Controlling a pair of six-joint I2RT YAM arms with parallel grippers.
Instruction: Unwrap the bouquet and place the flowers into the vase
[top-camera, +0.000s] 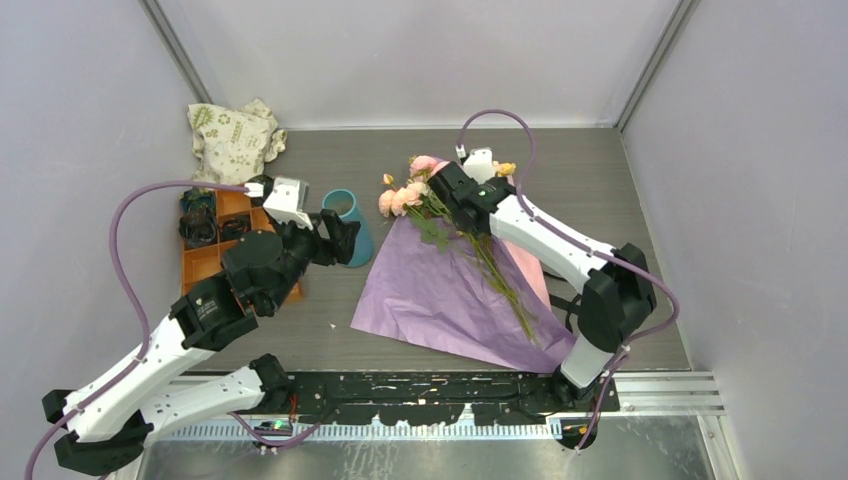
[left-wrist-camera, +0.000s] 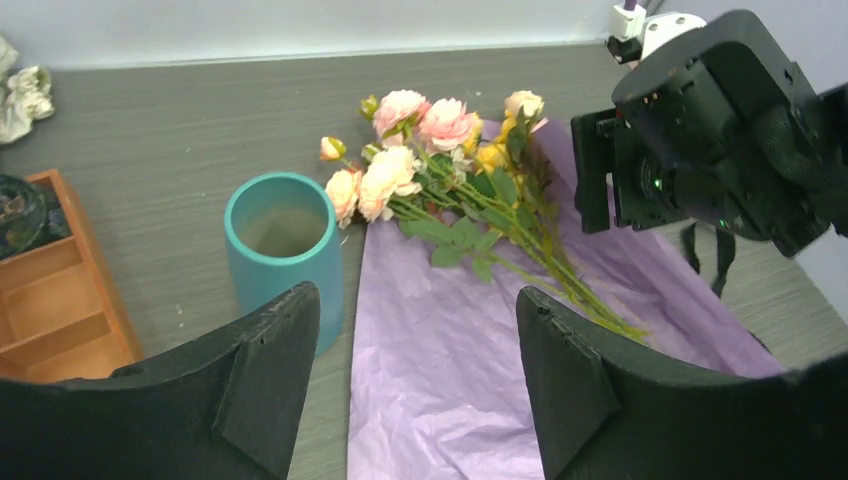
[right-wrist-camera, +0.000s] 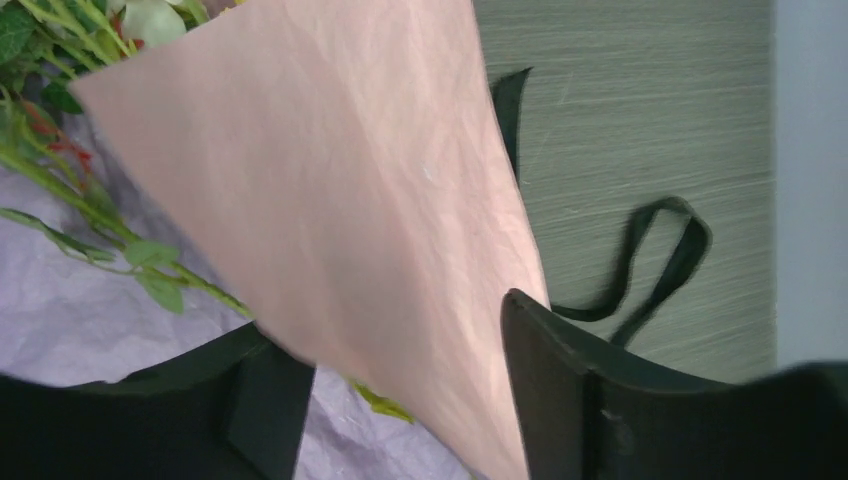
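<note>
Since the lilac sheet's right side is still folded over, showing its pink back, the unwrapping reads as not yet done. The step in hand looks like still opening the wrap.

Top view: the flowers (top-camera: 405, 197) lie loose on the sheet, blooms far, stems running near and right. The vase (top-camera: 345, 205) stands upright just left of the blooms, not touching them. The left gripper (top-camera: 340, 238) hangs well above the table, not touching the vase. The right gripper (top-camera: 443, 188) hangs over the upper stems. The sheet's pink back (top-camera: 535, 270) shows under the right arm. An orange tray (top-camera: 215, 255) lies left of the vase.

Left wrist view: fingers (left-wrist-camera: 270, 380) spread wide with nothing between them. The vase (left-wrist-camera: 280, 260) is empty, blooms to its right.

Right wrist view: fingers (right-wrist-camera: 560, 390) stand wide apart. The pink flap (right-wrist-camera: 330, 180) slants across the gap and seems unpinched. Stems lie at the left on lilac paper. The black ribbon (right-wrist-camera: 660, 250) lies undone on bare table at the right.

Next, probably: close the right jaws on the pink flap and fold it out to the right. Then lift the flowers, swing the stem ends down over the vase mouth and lower them in. The left gripper could come down to steady the vase; a tip-over is the risk.
</note>
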